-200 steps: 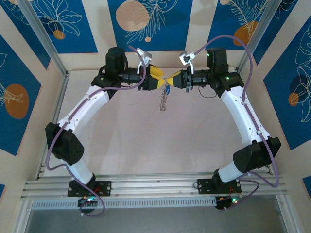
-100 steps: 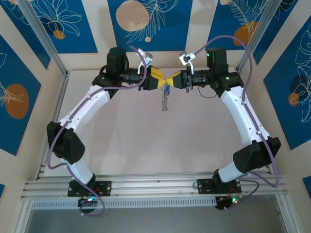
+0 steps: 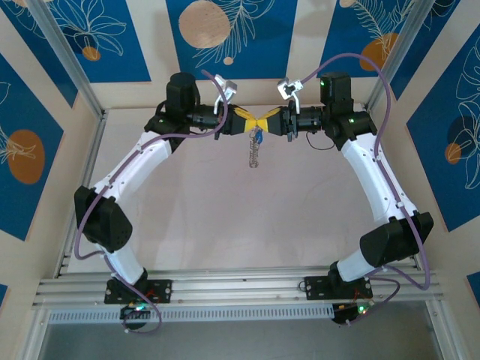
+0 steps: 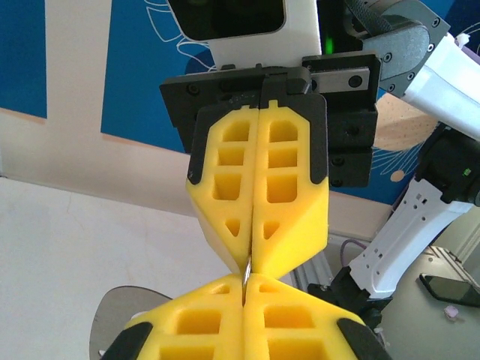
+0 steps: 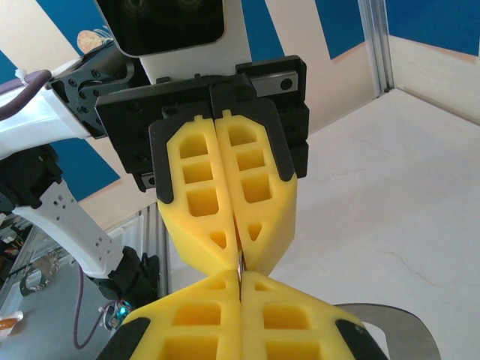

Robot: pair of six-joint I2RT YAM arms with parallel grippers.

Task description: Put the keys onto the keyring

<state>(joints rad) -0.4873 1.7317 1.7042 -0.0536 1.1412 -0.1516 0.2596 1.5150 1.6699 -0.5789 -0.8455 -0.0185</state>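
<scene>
Above the table's far middle, my left gripper [image 3: 254,121] and my right gripper [image 3: 265,122] meet tip to tip, both shut. A thin silvery ring edge [image 4: 245,268] is pinched between the yellow pads of both. In the left wrist view my left gripper [image 4: 245,280] is at the bottom, with the right one's fingertips [image 4: 285,251] above. The right wrist view mirrors this: right gripper [image 5: 238,280] below, metal sliver [image 5: 238,264] in the seam. A small blue key [image 3: 257,137] hangs just under the tips. Below it dangles the keyring [image 3: 253,156], pale and chain-like from above.
The pale table [image 3: 247,225] lies well below the hanging keyring. Aluminium frame posts [image 3: 75,67] and blue patterned walls [image 3: 247,30] close in the back and sides. Both arm bases sit on the rail [image 3: 240,289] at the near edge.
My left gripper has closed from open and now pinches the ring against the right gripper's tips. The right arm has stayed put, and the keyring still hangs in the same place.
</scene>
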